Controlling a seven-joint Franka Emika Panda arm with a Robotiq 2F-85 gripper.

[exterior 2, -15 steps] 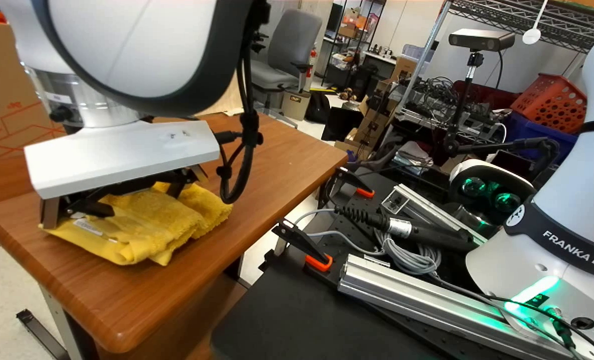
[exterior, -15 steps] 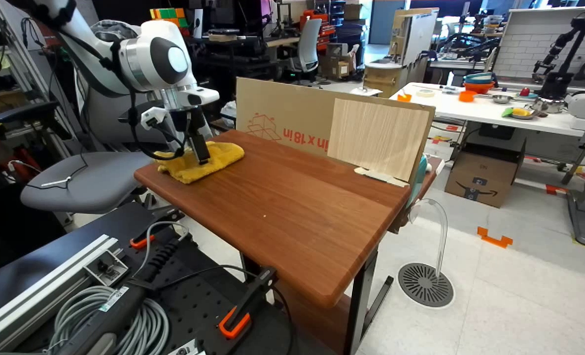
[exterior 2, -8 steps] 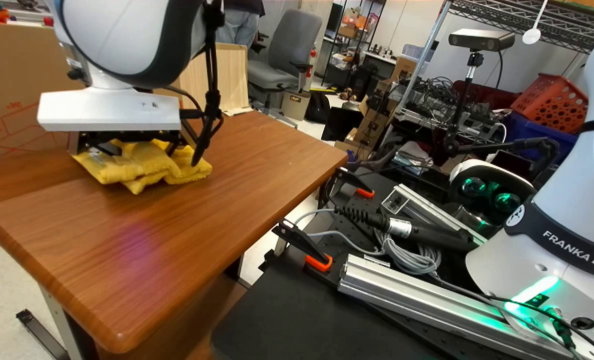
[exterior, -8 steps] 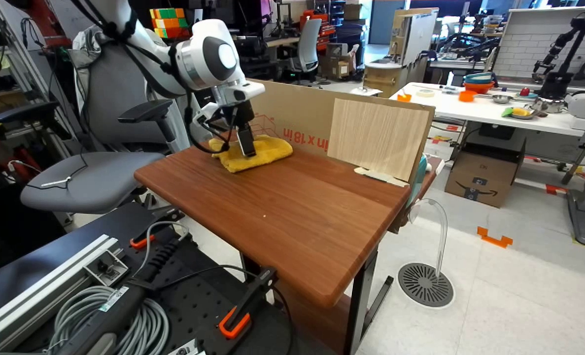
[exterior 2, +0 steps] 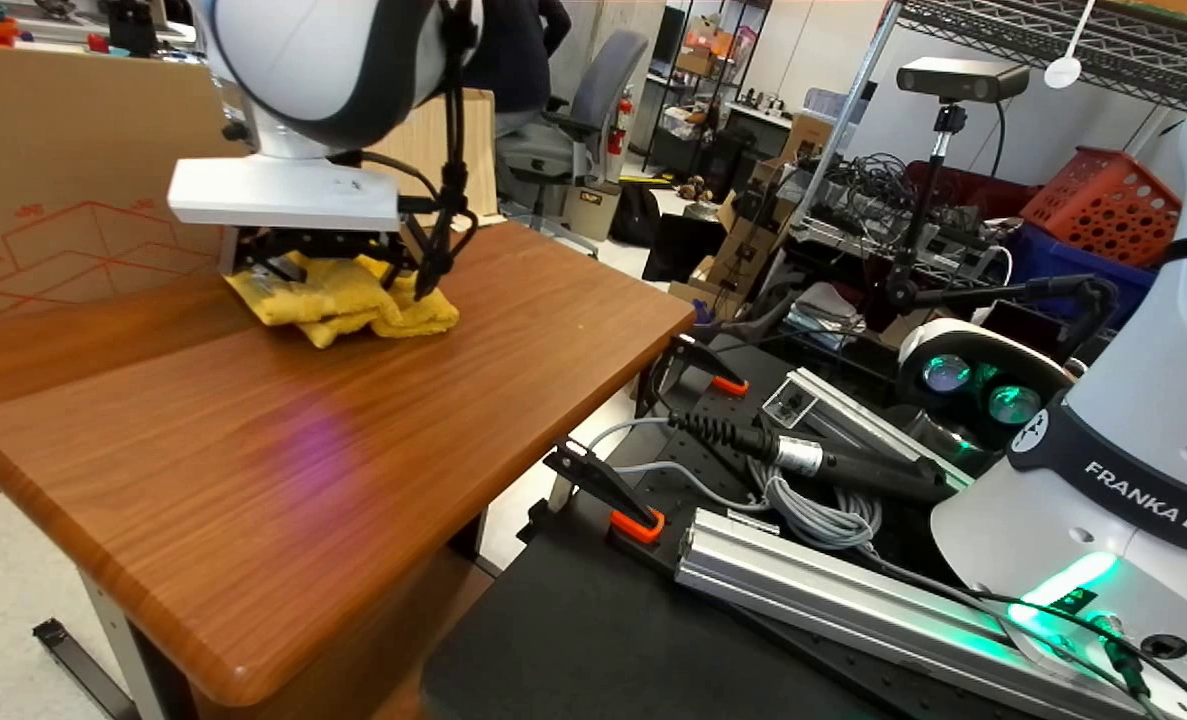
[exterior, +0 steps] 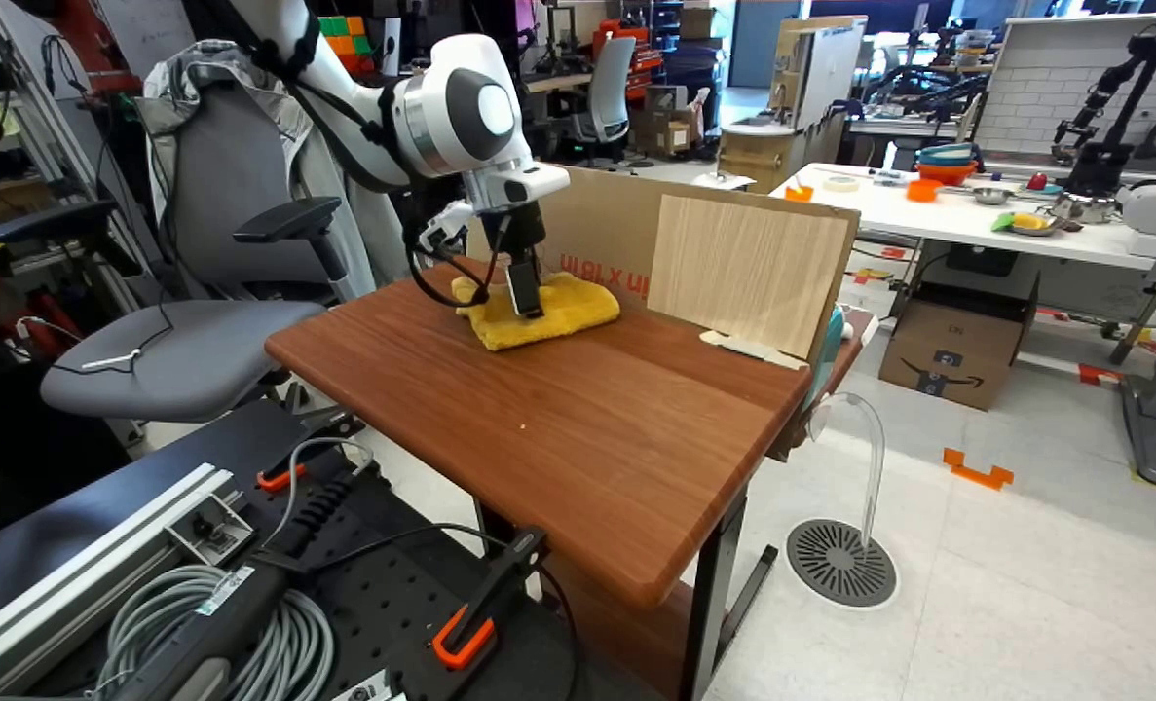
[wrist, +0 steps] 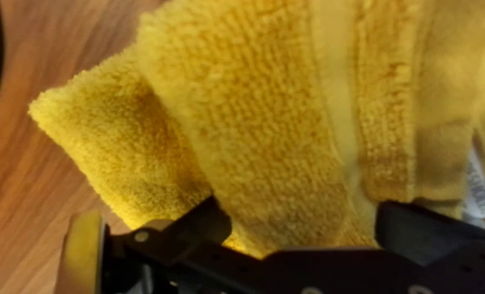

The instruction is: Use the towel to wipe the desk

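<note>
Tabletop (exterior: 539,428): brown, wood-grained. Cardboard (exterior: 626,209): upright along the far edge, red lettering (exterior: 602,276) upside down, pale wood-grain panel (exterior: 748,268) against its face. Towel (exterior: 579,307): yellow, plush, folded, lying on the tabletop near the cardboard. End effector (exterior: 527,304): black, pointing down onto the towel. Arm (exterior: 441,122): white and grey, at upper left, black cable (exterior: 438,295) looping below. Chair (exterior: 188,355): grey, beside the tabletop.

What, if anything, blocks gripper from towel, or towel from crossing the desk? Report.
Nothing visible separates the gripper from the yellow towel beneath it; they appear to touch. Nothing visible blocks the towel across the middle of the desk. The cardboard panel along one edge, with a pale strip at its foot, limits the path there.
</note>
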